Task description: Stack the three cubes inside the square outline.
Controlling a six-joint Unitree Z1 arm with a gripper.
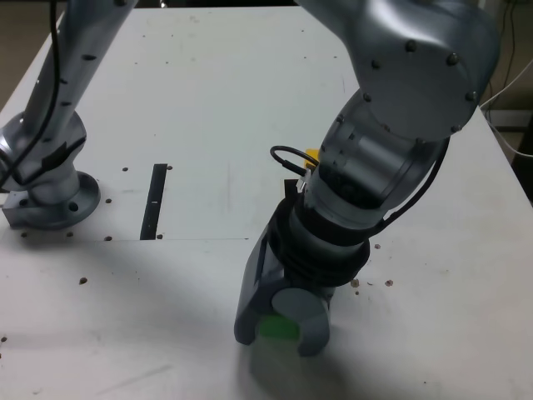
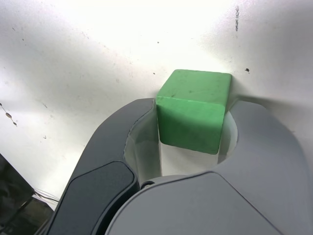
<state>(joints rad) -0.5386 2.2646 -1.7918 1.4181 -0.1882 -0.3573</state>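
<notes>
**Op:** I've got the gripper point(image 1: 281, 329) down on the table point(image 1: 208, 100), near the front edge in the exterior view. The jaws are pressed against two opposite faces of the green cube point(image 2: 193, 110), one on each side, so I read it as gripped. It sits at table level, not lifted.

**Spotter:** How do you think it'll handle?

**Op:** It looks like a solid, stiff block with flat sides and sharp edges, so I'd say light and unlikely to crush. The faces look smooth, so it could slip or twist if the hold is off-centre. In the wrist view the jaws sit about mid-height, which I'd judge a good hold.

**Spotter:** Other cubes? The square?

**Op:** I see a bit of yellow point(image 1: 312, 155) behind the arm, probably the yellow cube, mostly hidden. The red one isn't visible. Something dark point(image 1: 291, 188) shows behind the wrist; I can't tell if that's the outline. The black strip point(image 1: 155, 200) lies well apart, toward the exterior view's left.
</notes>
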